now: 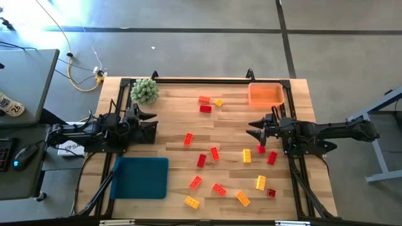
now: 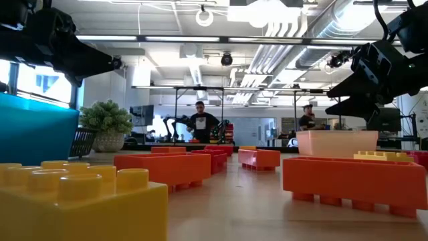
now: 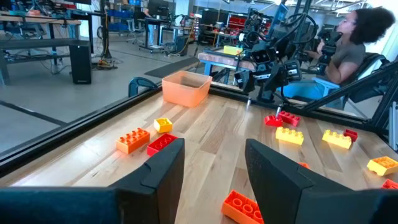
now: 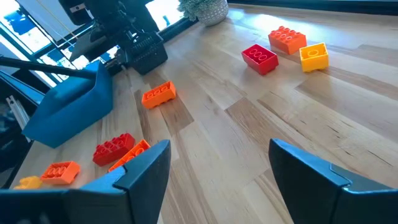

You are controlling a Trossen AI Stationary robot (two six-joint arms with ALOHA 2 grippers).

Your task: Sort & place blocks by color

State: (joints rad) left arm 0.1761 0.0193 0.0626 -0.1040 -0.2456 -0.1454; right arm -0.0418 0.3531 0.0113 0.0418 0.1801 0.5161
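Observation:
Several small studded blocks, red, orange and yellow, lie flat and scattered over the wooden table. An orange block [image 1: 204, 99], a yellow one [image 1: 218, 102] and a red one [image 1: 205, 108] lie at the far middle. More are spread from the centre [image 1: 215, 153] to the near right [image 1: 260, 182]. My left gripper [image 1: 151, 116] [image 3: 214, 155] hovers open at the table's left side, pointing level toward the right. My right gripper [image 1: 254, 127] [image 4: 217, 155] hovers open at the right side, tipped slightly down, with a red block [image 1: 261, 149] close by. Neither has anything between its fingers.
An orange bin [image 1: 266, 94] stands at the far right corner and a blue bin [image 1: 139, 177] at the near left. A green plant ball [image 1: 144, 91] sits at the far left. A black frame [image 1: 201, 80] rims the table. A person [image 3: 351, 43] sits beyond the right edge.

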